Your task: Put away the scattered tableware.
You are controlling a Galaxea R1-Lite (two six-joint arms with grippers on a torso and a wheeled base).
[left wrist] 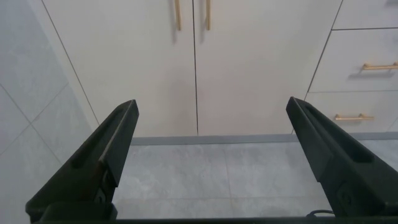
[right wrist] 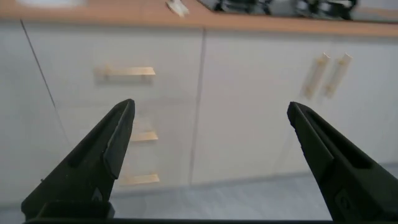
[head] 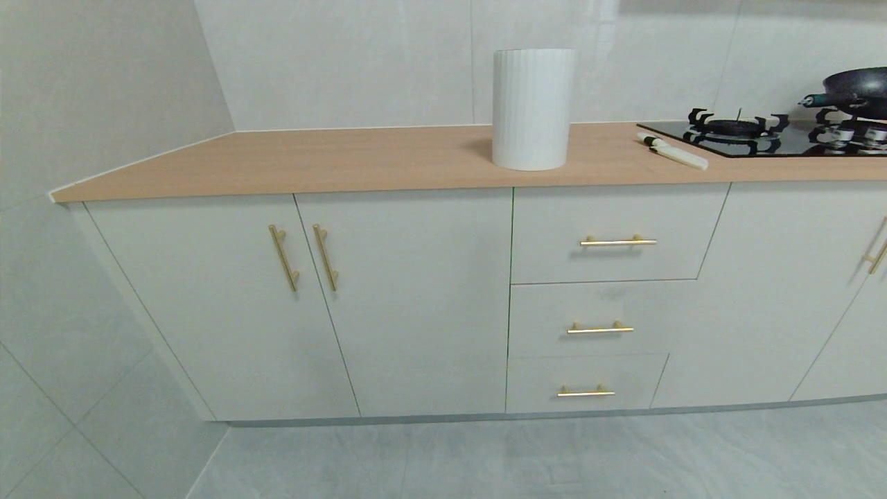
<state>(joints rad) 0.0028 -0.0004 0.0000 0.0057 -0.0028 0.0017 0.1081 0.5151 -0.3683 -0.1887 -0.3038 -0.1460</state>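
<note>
A white ribbed cylinder container (head: pixel 533 108) stands upright on the wooden countertop (head: pixel 332 158). To its right, by the stove, lies a knife (head: pixel 672 150) with a pale blade and a dark handle; the knife's tip (right wrist: pixel 178 7) lies short of the counter edge in the right wrist view. My left gripper (left wrist: pixel 211 109) is open and hangs low over the floor, facing the double cupboard doors (left wrist: pixel 194 56). My right gripper (right wrist: pixel 210 109) is open too, held before the drawers (right wrist: pixel 127 73) and the right-hand cupboard, above counter height. Nothing is between either pair of fingers.
A black gas hob (head: pixel 769 132) with a dark pan (head: pixel 856 89) sits at the counter's right end. Below are two doors with gold handles (head: pixel 305 256) and three drawers (head: pixel 617 241). A tiled wall closes the left side; grey floor (head: pixel 485 457) lies in front.
</note>
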